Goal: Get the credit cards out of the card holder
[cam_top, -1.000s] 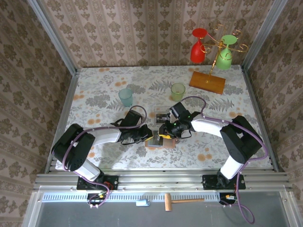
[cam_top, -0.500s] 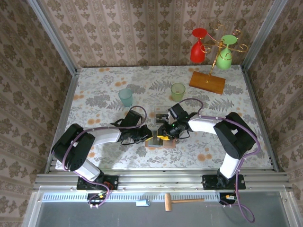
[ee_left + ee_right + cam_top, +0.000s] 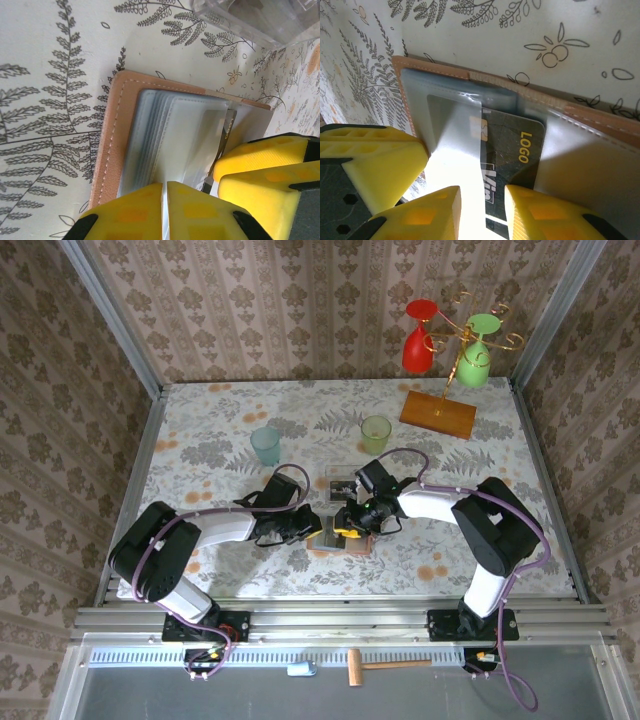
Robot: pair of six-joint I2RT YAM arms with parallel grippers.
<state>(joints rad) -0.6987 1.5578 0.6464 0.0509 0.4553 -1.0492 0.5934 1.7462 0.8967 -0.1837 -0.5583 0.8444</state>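
Observation:
The salmon-pink card holder lies open on the table between both arms, its grey-blue pockets fanned out. My left gripper is shut on a thin clear pocket leaf at the holder's edge. A dark credit card with a gold chip and the word "LOGO" sits half under a clear pocket. My right gripper stands over that card's face, jaws a little apart, one finger to each side of it. In the left wrist view the right gripper's fingers are over the right part of the holder.
A clear plastic tray lies just behind the holder. A teal cup and a green cup stand farther back. An orange stand base with red and green glasses sits at the back right.
The right arm folded in, and its gripper shifted slightly left over the holder. The left gripper has held still on the pocket leaf.

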